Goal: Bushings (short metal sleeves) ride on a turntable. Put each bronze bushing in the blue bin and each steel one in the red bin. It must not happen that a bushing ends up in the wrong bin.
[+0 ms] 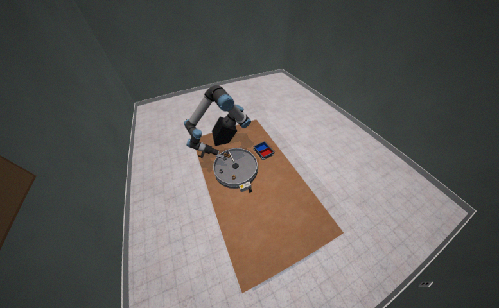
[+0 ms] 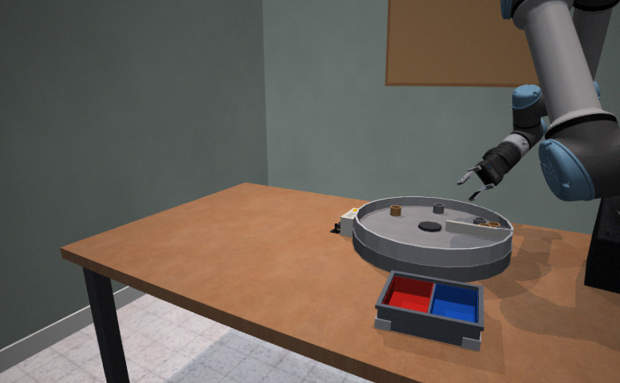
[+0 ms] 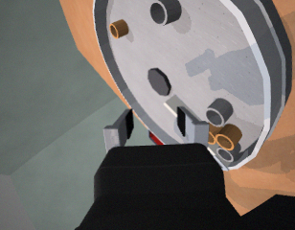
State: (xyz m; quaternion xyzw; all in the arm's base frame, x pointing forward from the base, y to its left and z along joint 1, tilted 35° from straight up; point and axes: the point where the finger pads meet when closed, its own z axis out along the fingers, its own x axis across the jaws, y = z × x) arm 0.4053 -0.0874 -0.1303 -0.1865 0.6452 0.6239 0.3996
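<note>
My gripper is open and empty, tilted above the turntable's rim. On the grey turntable, a bronze bushing and a steel bushing stand apart. Another steel bushing is close to two bronze ones, the clearer a bronze bushing. A steel bushing is beside them, partly hidden. The blue bin and red bin look empty.
A pale straight bar runs from near the dark hub to the rim, beside the bushing cluster. The turntable has a raised wall. A small white box adjoins its outside.
</note>
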